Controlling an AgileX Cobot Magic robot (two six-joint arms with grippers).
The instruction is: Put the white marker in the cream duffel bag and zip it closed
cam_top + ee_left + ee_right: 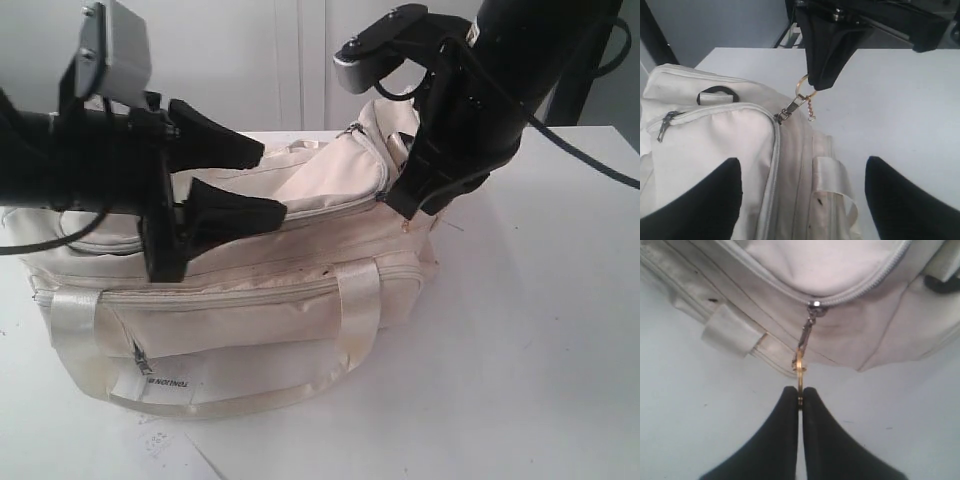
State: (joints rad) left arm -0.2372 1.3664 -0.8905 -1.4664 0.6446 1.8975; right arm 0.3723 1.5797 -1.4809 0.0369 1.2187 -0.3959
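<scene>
Right wrist view: pinching the gold ring (799,371) on the zipper (814,307) of the cream duffel bag (840,270) between the right gripper (800,397) jaws. Left gripper (802,161) jaws spread wide, bag end between them.

Exterior view wide, slightly above, both wrist views close on the cream duffel bag (250,300) (sharing its zipper pull (806,332)).
</scene>
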